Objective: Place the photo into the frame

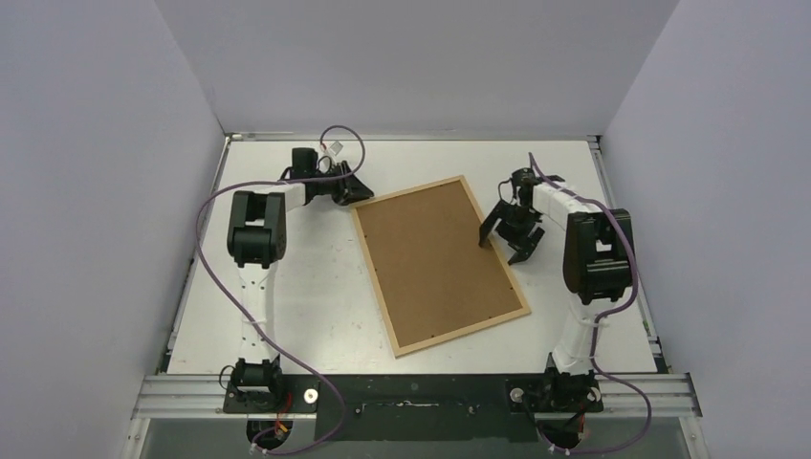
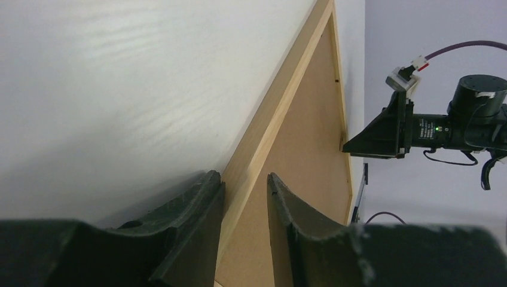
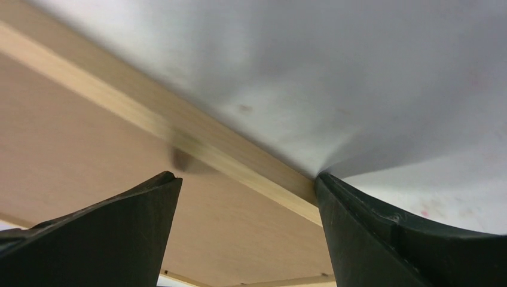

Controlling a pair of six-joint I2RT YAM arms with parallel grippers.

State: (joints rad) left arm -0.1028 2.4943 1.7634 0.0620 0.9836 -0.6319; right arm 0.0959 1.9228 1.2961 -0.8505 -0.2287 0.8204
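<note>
Plain brown backing board [image 1: 435,258] lying flat, askew, on the white table [image 1: 306,306]

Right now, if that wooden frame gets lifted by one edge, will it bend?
Probably not: the frame has wood rails around a flat brown board. Likely light, being thin. Pushed, it may slide on the smooth table.

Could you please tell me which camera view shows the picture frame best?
The top external view: the whole frame lies flat with its brown backing board up, and all four wooden rails are visible. The left wrist view shows only part of the rails and part of the board. The right wrist view shows just blurred stretches of rail and board.
</note>
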